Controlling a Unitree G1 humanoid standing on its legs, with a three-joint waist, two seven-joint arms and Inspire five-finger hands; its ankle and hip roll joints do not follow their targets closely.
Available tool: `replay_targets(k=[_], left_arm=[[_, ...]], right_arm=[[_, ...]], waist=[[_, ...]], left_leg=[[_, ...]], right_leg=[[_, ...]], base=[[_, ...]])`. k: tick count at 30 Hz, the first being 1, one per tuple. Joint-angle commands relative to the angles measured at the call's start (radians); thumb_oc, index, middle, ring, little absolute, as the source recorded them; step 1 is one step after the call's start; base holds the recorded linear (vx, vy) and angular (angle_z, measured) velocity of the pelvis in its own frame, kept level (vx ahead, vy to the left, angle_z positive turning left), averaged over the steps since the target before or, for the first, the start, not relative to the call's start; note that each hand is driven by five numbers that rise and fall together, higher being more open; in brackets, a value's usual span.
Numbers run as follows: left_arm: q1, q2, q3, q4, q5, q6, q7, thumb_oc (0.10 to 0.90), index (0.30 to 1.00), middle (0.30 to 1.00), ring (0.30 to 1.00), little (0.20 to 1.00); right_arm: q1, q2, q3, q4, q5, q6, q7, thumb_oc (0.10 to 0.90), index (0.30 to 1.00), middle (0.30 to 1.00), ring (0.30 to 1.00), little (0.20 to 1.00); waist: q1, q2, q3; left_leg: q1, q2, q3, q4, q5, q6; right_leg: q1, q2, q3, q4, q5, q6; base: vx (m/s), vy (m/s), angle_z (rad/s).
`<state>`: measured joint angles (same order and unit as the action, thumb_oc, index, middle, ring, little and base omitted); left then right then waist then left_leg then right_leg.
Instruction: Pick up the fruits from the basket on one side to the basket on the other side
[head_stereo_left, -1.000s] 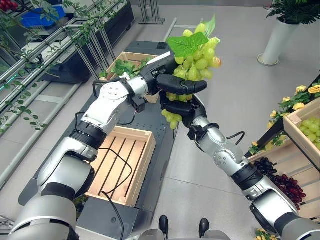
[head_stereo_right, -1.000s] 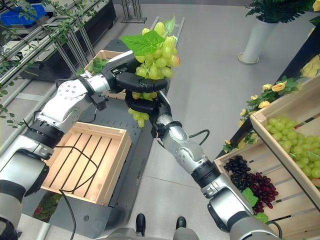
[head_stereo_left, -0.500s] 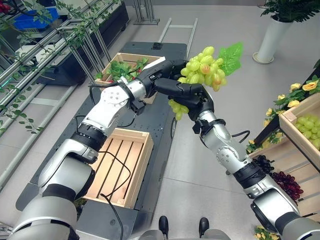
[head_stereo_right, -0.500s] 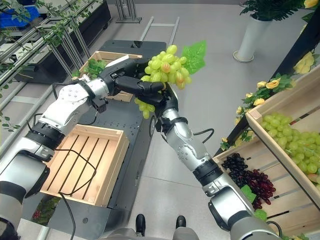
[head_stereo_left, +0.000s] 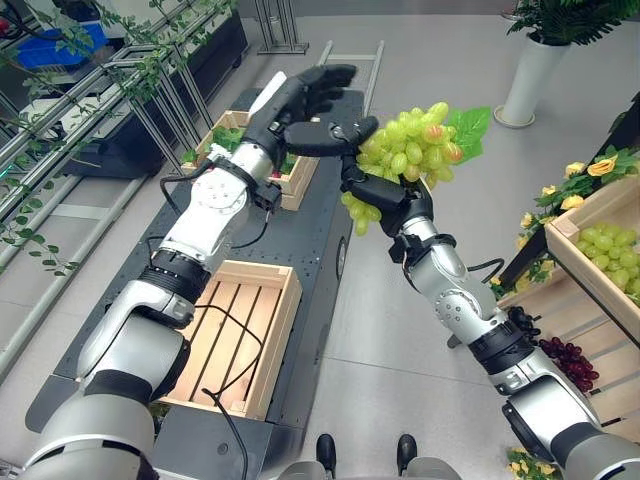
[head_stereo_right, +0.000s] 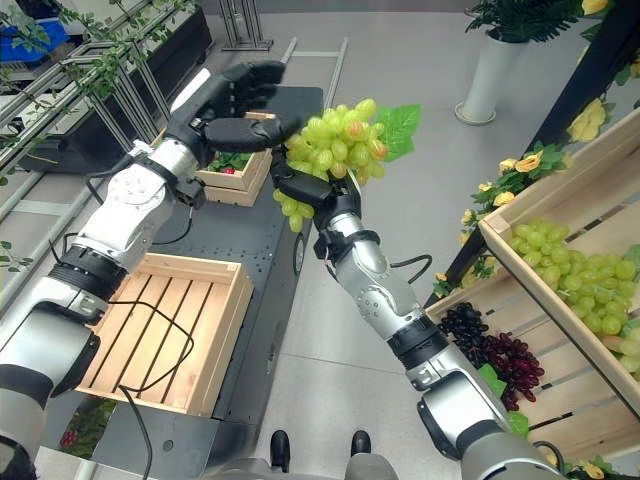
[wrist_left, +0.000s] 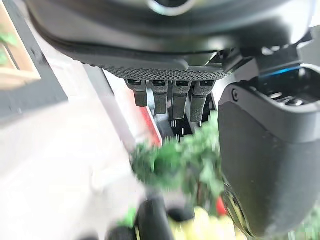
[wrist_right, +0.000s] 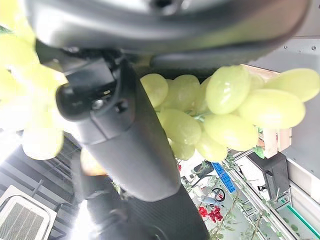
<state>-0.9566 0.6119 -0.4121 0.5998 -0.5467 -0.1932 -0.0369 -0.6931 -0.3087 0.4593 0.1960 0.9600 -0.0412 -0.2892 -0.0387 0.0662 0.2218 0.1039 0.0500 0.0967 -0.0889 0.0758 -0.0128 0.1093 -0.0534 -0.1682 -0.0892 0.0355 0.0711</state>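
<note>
Currently the right hand (head_stereo_left: 392, 200) is clamped around a bunch of green grapes (head_stereo_left: 412, 148), held up in the air at upper centre of frame. Left hand (head_stereo_left: 305, 98) sits just left of the bunch, fingers spread, thumb tip touching or nearly touching it. Empty wooden crate (head_stereo_left: 240, 335) lies lower left on the dark cart (head_stereo_left: 315, 250).

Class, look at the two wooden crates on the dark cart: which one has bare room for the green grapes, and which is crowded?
The near crate is bare inside, only slats within its walls. The far crate is crowded with leafy greenery. The right robot hand holds the green grapes; the left robot hand is open.
</note>
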Motion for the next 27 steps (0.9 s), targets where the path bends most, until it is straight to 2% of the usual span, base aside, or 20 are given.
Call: replay_targets(k=[1,7,9,10,12,20,27], left_arm=[[0.014,-0.005,0.070,0.118,-0.064,-0.134,0.061,0.800,0.900,0.900,0.900,0.900],[0.099,-0.032,0.126,0.098,-0.095,-0.143,0.034,0.800,0.900,0.900,0.900,0.900],[0.131,-0.037,0.146,0.087,-0.104,-0.136,0.007,0.800,0.900,0.900,0.900,0.900],[0.135,-0.038,0.148,0.086,-0.102,-0.138,0.006,0.800,0.900,0.900,0.900,0.900],[0.175,-0.043,0.164,0.070,-0.077,-0.145,0.003,0.800,0.900,0.900,0.900,0.900],[0.288,-0.076,0.180,0.037,0.015,-0.134,0.020,0.800,0.900,0.900,0.900,0.900],[0.390,-0.126,0.195,0.048,0.054,-0.134,0.040,0.800,0.900,0.900,0.900,0.900]], right_arm=[[-0.086,0.093,-0.100,-0.021,-0.028,-0.145,0.039,0.400,0.300,0.300,0.300,0.300],[-0.042,0.076,-0.107,-0.033,-0.071,-0.095,0.065,0.400,0.300,0.300,0.300,0.300],[-0.024,0.053,-0.109,-0.037,-0.097,-0.039,0.088,0.400,0.300,0.300,0.300,0.300],[-0.021,0.050,-0.110,-0.037,-0.100,-0.035,0.092,0.400,0.300,0.300,0.300,0.300],[0.018,0.015,-0.115,-0.047,-0.113,0.020,0.138,0.400,0.300,0.300,0.300,0.300],[0.114,-0.067,-0.159,-0.113,-0.149,0.084,0.257,0.400,0.300,0.300,0.300,0.300],[0.193,-0.166,-0.195,-0.208,-0.153,0.189,0.394,0.400,0.300,0.300,0.300,0.300]], waist=[[0.010,-0.035,-0.221],[0.001,-0.044,-0.220],[-0.004,-0.049,-0.219],[-0.005,-0.049,-0.218],[-0.014,-0.054,-0.215],[-0.046,-0.071,-0.206],[-0.089,-0.086,-0.197]], left_leg=[[0.009,-0.032,-0.013,0.002,-0.091,-0.009],[0.013,-0.030,-0.003,0.002,-0.093,-0.007],[0.016,-0.029,0.003,0.002,-0.094,-0.006],[0.016,-0.029,0.004,0.002,-0.094,-0.006],[0.019,-0.027,0.016,0.002,-0.095,-0.005],[0.026,-0.022,0.054,0.002,-0.101,0.000],[0.040,-0.014,0.107,0.002,-0.106,0.001]], right_leg=[[0.004,-0.022,0.007,0.002,-0.024,-0.019],[0.001,-0.020,0.023,0.002,-0.023,-0.020],[0.000,-0.019,0.030,0.002,-0.020,-0.020],[-0.001,-0.019,0.030,0.002,-0.019,-0.019],[-0.003,-0.020,0.037,0.002,-0.016,-0.016],[-0.016,-0.016,0.073,0.002,-0.002,-0.007],[-0.029,-0.010,0.123,0.002,0.013,0.006]], base=[[0.00,0.000,0.00],[0.00,0.008,-0.02],[0.02,0.035,-0.14],[0.02,0.050,-0.13],[0.01,0.043,-0.08],[-0.01,0.045,-0.14],[0.00,0.063,-0.25]])
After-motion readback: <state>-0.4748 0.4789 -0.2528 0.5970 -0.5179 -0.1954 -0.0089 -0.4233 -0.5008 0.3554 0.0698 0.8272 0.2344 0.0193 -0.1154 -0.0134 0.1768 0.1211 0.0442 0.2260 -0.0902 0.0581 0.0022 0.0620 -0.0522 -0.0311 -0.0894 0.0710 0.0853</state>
